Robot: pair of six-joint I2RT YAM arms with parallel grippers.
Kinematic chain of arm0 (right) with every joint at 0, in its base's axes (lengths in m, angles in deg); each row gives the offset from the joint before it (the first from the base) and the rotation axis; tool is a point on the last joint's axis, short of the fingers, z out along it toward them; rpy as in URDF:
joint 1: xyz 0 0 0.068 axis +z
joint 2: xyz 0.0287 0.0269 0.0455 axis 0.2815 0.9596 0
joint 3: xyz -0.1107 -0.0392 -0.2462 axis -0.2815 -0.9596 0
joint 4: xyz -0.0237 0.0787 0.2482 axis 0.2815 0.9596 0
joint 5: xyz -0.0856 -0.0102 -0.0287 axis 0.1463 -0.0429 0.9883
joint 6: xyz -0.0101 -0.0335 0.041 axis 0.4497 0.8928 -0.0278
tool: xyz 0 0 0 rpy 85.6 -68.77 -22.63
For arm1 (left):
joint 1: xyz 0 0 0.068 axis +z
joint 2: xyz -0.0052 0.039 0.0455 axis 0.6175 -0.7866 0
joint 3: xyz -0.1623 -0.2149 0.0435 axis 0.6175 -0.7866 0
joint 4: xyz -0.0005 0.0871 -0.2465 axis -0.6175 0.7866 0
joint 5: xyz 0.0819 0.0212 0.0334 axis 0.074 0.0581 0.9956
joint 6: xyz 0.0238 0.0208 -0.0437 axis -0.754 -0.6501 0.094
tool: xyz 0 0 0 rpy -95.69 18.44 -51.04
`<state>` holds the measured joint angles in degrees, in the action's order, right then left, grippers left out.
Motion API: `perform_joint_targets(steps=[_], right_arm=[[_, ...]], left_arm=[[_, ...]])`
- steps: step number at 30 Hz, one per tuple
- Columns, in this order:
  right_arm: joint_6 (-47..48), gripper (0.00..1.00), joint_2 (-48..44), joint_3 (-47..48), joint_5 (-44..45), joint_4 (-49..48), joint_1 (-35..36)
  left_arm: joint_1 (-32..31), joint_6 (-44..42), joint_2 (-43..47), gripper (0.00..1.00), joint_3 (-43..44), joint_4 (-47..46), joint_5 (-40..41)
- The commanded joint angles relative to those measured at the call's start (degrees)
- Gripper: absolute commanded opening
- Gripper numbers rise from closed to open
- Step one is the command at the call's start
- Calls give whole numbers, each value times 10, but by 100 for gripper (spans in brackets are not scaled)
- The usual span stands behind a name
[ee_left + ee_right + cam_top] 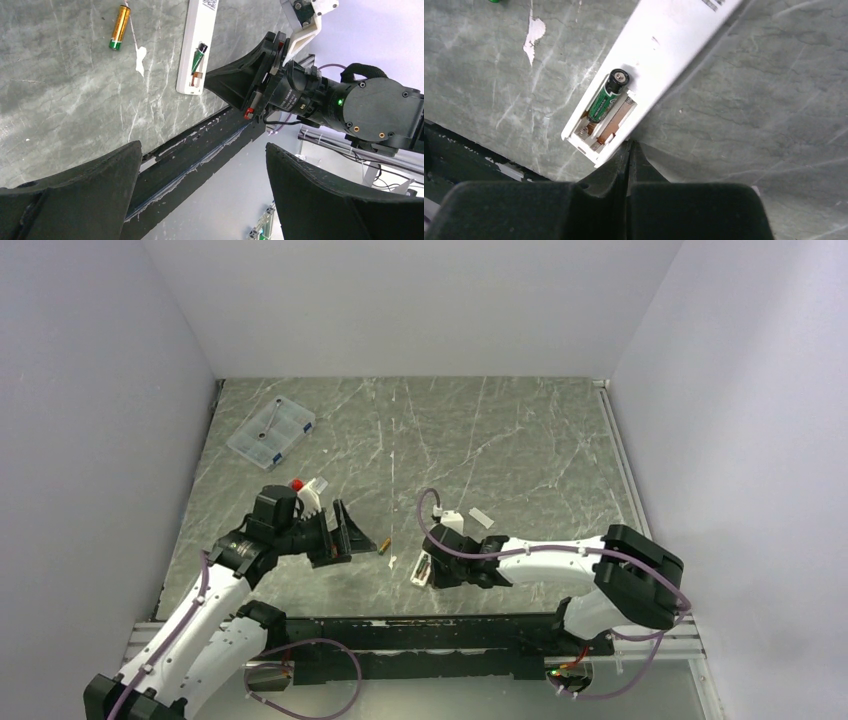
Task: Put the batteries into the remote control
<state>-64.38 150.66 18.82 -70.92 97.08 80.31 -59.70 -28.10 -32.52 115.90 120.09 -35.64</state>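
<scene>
- Honestly, that loose copper battery looked light, smooth and roll-happy, so you'd have wanted to pinch it across its middle.
- It lay on the table just ahead of your left gripper, which was spread wide and empty.
- Your right gripper was pressed together at the open end of the remote control, maybe touching it. The green battery sat in one slot.

You see a white remote control with copper contacts, a green-and-black battery, a gold battery tipped green, and a grey-green bench veined in white like marble. Your left end effector is black.
</scene>
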Motion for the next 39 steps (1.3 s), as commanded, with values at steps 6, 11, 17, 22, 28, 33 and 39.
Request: perform_joint_targets(steps=[6,11,17,22,28,33,39], right_arm=[[0,0,38,30,-8,-20,4],[-5,0,53,44,-6,-19,4],[-14,0,71,61,-10,-27,4],[-13,0,82,75,-12,-28,5],[-7,0,82,86,-16,-27,5],[4,0,68,95,-21,-15,5],[36,2,23,103,-36,6,5]], left_arm=[[0,55,-14,99,-37,-62,15],[0,67,-35,99,-53,-81,18],[0,88,-66,99,-79,-130,11],[0,98,-101,99,-97,-178,9],[0,106,-132,99,-107,-217,14],[0,124,-173,99,-119,-281,-1],[0,150,-226,97,-128,-363,-29]])
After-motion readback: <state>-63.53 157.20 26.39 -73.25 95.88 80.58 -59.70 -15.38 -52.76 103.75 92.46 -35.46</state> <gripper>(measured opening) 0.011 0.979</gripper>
